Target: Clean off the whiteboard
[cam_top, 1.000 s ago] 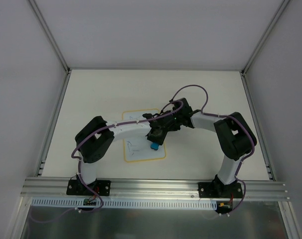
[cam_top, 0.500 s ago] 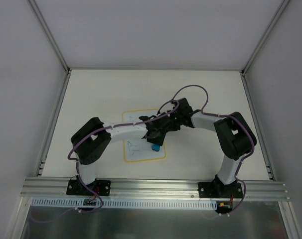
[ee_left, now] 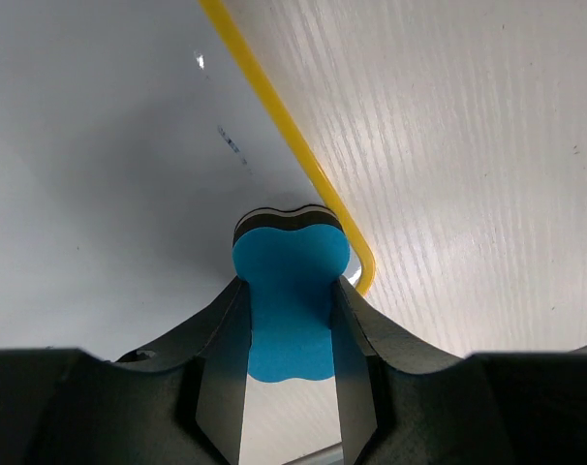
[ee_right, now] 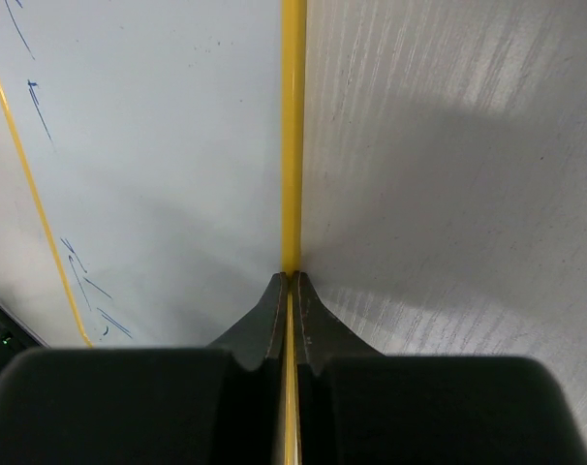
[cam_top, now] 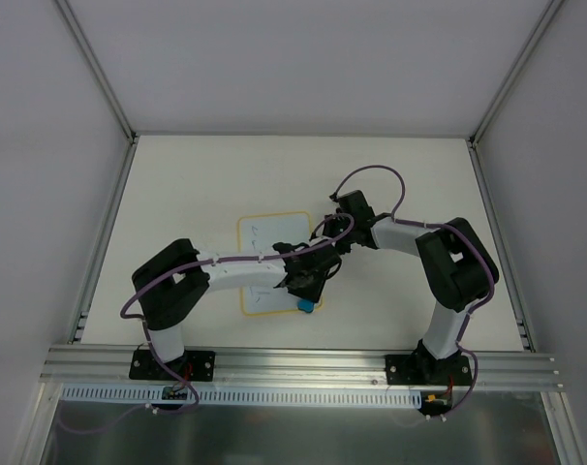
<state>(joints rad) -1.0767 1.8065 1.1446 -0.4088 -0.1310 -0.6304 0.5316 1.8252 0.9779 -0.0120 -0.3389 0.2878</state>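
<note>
The whiteboard (cam_top: 264,237), white with a yellow border, lies flat mid-table. My left gripper (cam_top: 301,291) is shut on a blue bone-shaped eraser (cam_top: 303,307) and presses it down at the board's near right corner. In the left wrist view the eraser (ee_left: 292,257) sits between my fingers, beside the rounded yellow corner (ee_left: 359,266) of the board (ee_left: 109,174). My right gripper (cam_top: 323,250) is shut on the board's right edge. In the right wrist view it (ee_right: 291,286) pinches the yellow border (ee_right: 292,145). Blue scribbles (ee_right: 90,286) remain on the board (ee_right: 158,145).
The pale table (cam_top: 400,174) surrounds the board. Grey walls and aluminium posts (cam_top: 100,77) close in the left, right and back. An aluminium rail (cam_top: 303,363) runs along the near edge by the arm bases. The two arms meet over the board's right side.
My left gripper has slid the eraser toward me, from the middle of the board's right side to its near right corner. The right gripper has stayed on the board's edge.
</note>
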